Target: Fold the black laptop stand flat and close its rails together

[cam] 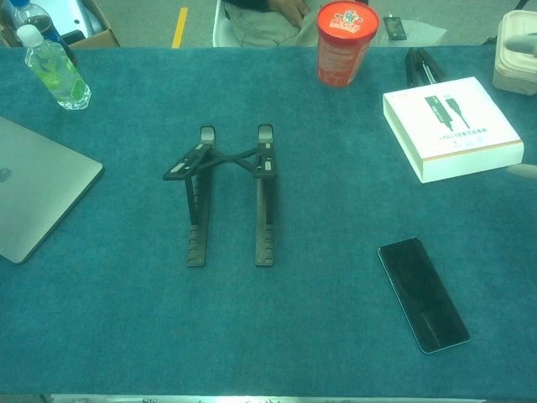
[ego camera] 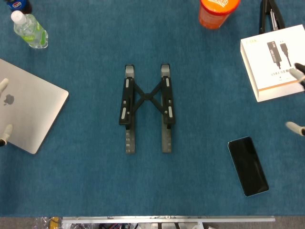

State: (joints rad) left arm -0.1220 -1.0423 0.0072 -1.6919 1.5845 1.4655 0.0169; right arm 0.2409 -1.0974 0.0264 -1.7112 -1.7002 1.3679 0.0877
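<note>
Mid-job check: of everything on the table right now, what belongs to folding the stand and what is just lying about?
For the job:
black laptop stand, rails apart, still propped up
left hand, only fingertips showing at the edge
right hand, fingertips at the edge

Lying about:
silver laptop
phone
white cable box
orange cup
water bottle

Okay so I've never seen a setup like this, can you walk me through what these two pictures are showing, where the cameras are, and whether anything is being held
Both pictures come from a two-armed robot's own cameras: the head view looks straight down at a blue table, the chest view looks across it from lower down. In the middle stands the black laptop stand, rails apart, untouched. Around it lie a silver laptop, a water bottle, an orange cup, a white box and a phone. Only pale fingertips show at the picture edges: the left hand over the laptop, the right hand near the box. Nothing is visibly held.
</note>
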